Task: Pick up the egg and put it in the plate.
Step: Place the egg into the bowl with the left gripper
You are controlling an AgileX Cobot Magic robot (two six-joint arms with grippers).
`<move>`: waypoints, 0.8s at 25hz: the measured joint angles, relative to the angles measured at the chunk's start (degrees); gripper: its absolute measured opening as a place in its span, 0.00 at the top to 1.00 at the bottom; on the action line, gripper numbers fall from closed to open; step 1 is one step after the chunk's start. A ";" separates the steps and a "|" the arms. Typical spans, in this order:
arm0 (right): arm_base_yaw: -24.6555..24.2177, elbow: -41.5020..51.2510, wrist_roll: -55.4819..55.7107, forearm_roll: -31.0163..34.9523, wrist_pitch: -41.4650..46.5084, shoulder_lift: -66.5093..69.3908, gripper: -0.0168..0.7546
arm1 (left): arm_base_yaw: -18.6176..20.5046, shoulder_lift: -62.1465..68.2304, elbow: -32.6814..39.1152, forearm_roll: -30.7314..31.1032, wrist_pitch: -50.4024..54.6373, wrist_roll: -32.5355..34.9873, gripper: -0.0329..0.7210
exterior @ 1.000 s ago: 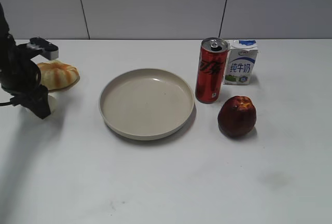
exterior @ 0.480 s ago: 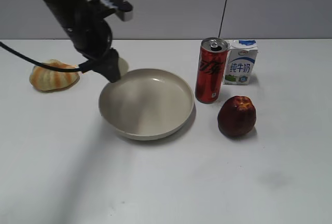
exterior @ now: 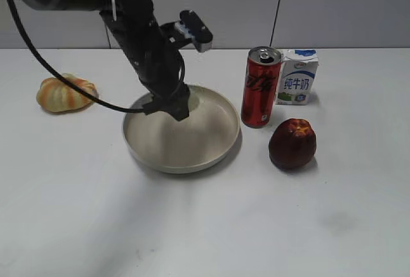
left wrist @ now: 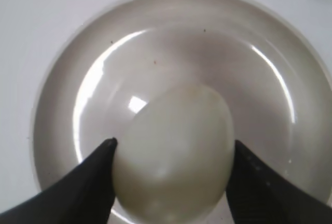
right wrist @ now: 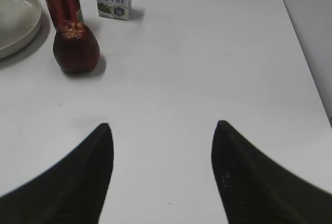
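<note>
My left gripper (exterior: 182, 105) is shut on the pale off-white egg (left wrist: 174, 154) and holds it just over the beige plate (exterior: 144, 147), near the plate's back edge. In the exterior view only a sliver of the egg (exterior: 193, 101) shows beside the black fingers. In the left wrist view the egg sits between both fingers (left wrist: 171, 149) with the plate (left wrist: 57, 125) directly below. My right gripper (right wrist: 162, 130) is open and empty above bare table; it does not show in the exterior view.
A red can (exterior: 261, 87) and a milk carton (exterior: 298, 76) stand right of the plate. A dark red fruit (exterior: 293, 143) lies in front of them. An orange-and-cream pumpkin-shaped thing (exterior: 66, 93) sits at the far left.
My left arm has carried the egg from beside the pumpkin-shaped thing rightward, past the plate's left rim, to above the plate.
</note>
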 joint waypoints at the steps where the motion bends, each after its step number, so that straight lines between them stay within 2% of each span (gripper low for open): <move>1: 0.00 0.00 0.00 0.00 0.00 0.00 0.38 | 0.00 0.62 0.00 -0.28 1.16 0.00 0.36; 4: 0.00 0.00 0.00 0.00 0.00 0.00 0.38 | 0.00 1.71 0.00 -3.14 2.99 0.00 0.35; 7: 0.00 0.00 0.04 0.00 0.00 0.00 0.38 | 0.00 1.78 0.00 -6.08 3.13 -0.06 0.16; 9: 0.00 0.00 0.04 0.00 0.00 0.00 0.38 | 0.00 1.78 0.00 -6.57 3.15 -0.64 0.12; 15: 0.00 0.00 0.04 0.00 0.00 0.00 0.38 | 0.00 1.78 0.00 -6.85 5.51 -6.40 0.18; 20: 0.00 0.00 0.04 0.00 0.00 0.00 0.38 | 0.00 1.56 0.00 -6.67 7.81 -7.95 0.18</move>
